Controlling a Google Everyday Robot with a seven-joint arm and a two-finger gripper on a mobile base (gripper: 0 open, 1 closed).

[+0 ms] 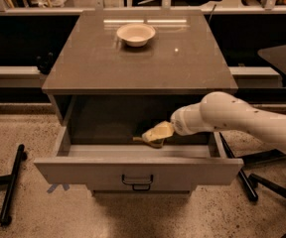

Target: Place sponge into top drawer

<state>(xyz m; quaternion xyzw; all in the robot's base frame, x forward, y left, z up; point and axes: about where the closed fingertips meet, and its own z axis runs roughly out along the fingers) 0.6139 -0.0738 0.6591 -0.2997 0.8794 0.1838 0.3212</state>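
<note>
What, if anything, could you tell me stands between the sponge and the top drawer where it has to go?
Nothing visible does. The top drawer is pulled open, and the gripper is down inside it with the sponge at its tip. The bowl sits up on the cabinet top, out of the path.
</note>
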